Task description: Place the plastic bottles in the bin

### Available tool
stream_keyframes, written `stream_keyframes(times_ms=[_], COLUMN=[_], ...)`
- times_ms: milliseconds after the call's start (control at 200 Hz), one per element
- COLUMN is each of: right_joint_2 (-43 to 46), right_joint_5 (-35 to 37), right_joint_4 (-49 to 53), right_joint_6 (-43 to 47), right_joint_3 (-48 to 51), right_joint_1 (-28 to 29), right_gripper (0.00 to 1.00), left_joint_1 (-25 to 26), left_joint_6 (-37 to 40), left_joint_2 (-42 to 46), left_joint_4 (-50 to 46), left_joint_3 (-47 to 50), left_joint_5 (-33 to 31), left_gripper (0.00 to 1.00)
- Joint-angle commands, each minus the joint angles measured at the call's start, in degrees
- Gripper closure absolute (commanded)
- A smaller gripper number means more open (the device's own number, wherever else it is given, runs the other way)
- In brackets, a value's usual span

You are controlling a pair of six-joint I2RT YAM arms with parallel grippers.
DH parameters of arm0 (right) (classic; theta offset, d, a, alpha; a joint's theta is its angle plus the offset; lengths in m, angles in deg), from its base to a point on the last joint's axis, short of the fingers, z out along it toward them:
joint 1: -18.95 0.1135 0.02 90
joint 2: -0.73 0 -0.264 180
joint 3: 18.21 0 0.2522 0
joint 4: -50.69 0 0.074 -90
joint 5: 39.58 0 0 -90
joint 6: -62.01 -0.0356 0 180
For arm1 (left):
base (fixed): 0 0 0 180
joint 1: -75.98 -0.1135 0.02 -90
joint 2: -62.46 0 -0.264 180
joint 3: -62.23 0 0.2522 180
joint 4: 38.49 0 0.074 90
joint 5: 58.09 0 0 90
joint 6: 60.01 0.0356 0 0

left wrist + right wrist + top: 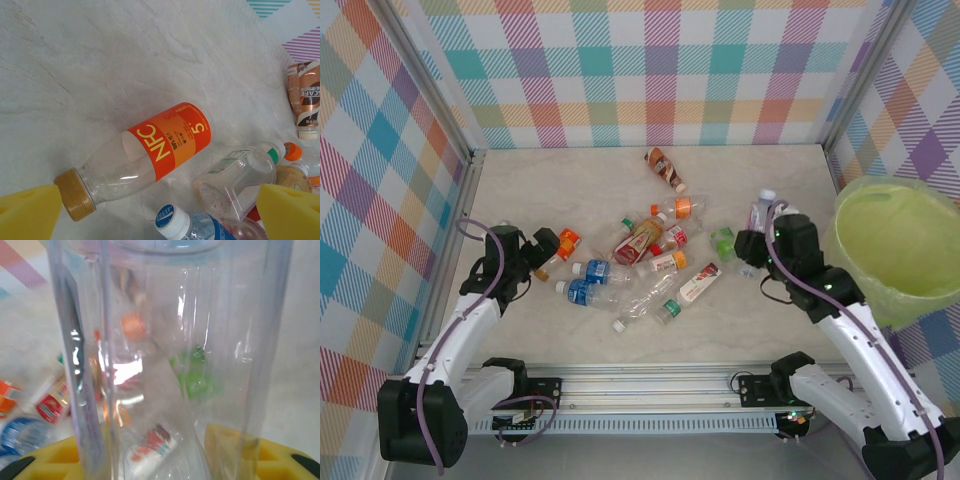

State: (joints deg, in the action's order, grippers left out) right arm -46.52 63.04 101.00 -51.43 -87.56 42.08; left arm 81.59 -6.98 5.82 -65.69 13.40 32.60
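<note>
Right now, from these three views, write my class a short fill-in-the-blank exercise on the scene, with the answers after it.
1. The left gripper hangs open over a lying bottle whose orange label reads ____.
2. The right gripper, shut on a clear bottle, has ____ pads.
3. In the top view, the bin stands at the table's ____ edge.

Missing words: NFC; yellow; right.
</note>
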Motion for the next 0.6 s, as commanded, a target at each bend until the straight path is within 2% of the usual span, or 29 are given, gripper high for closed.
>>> stream_keyframes(times_ms=[0, 140, 290, 345, 445, 595], right_joint_2=[0.02, -0.93, -1.17, -0.46, 1.37, 1.08], right_joint_5=[3.3, 11.62, 29.59, 33.92, 36.19, 36.82], right_joint_4=[3.89, 3.19, -1.12, -3.01, -5.0, -2.45], right_joint_6=[9.15, 15.72, 23.52, 25.66, 27.22, 27.48], right_joint_3=[-10.06, -18.42, -20.85, -20.82, -19.84, -20.8], right_joint_1=[0.15, 0.16, 0.0, -0.47, -3.53, -11.03], right_gripper=[0.56, 0.56, 0.56, 0.56, 0.56, 0.56], left_joint_1=[0.11, 0.11, 0.17, 0.11, 0.15, -1.35], left_joint_6=[-2.41, -3.53, -4.7, -4.85, -4.52, -4.4], left_joint_2=[-0.45, -1.16, -1.24, -1.24, -1.48, -2.25], left_joint_4=[1.2, 1.21, 0.58, 0.1, -0.44, -0.95], left_joint_3=[-2.01, -2.63, -2.72, -2.73, -2.46, -1.59], left_joint_5=[1.86, 2.8, 2.53, 2.32, 1.01, -2.69], left_gripper=[0.0, 0.0, 0.0, 0.0, 0.0, 0.0])
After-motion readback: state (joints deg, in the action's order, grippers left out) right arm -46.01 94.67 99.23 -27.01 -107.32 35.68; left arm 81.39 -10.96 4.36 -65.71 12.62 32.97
